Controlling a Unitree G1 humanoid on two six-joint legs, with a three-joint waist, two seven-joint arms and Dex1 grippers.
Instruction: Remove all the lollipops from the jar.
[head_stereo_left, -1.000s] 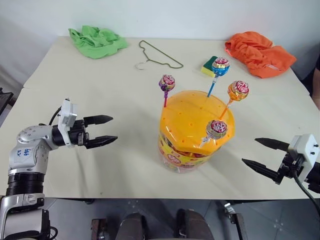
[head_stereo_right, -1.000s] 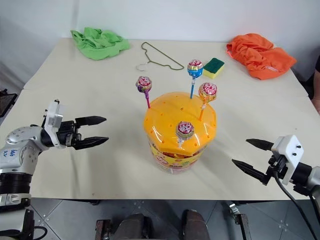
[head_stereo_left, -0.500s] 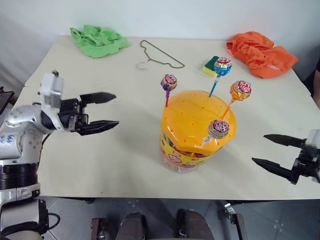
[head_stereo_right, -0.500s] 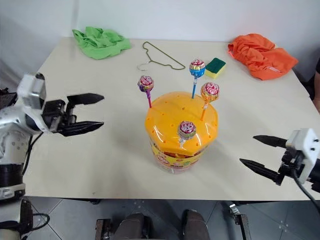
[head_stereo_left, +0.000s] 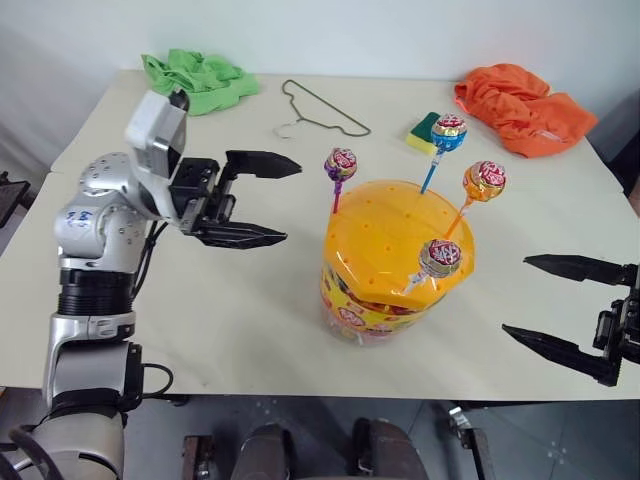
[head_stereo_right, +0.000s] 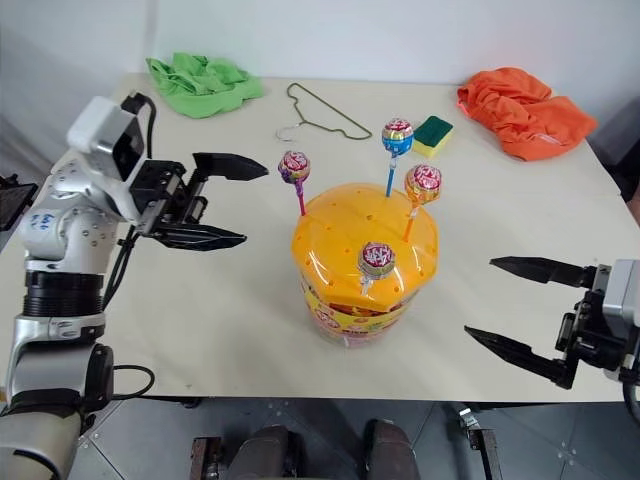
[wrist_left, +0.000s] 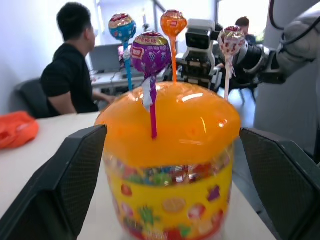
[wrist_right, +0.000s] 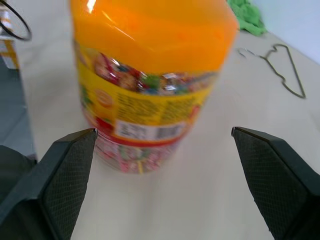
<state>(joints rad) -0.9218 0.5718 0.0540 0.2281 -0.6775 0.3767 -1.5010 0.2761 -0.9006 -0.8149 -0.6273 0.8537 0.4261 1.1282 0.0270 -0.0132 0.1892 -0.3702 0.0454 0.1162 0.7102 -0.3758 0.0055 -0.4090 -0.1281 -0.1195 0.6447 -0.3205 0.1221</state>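
Both pincers spread wide, holding nothing
Left gripper and right gripper flank the jar, touching neither it nor its 4 lollipops; label print unreadable.

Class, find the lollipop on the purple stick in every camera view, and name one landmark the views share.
Left eye view: purple-stick lollipop stands at the lid's left edge, nearest the left claw.
Right eye view: again the leftmost of the four.
Left wrist view: front and centre, above the lid.
Right wrist view: I cannot find it.
Shared landmark: the jar's orange lid.
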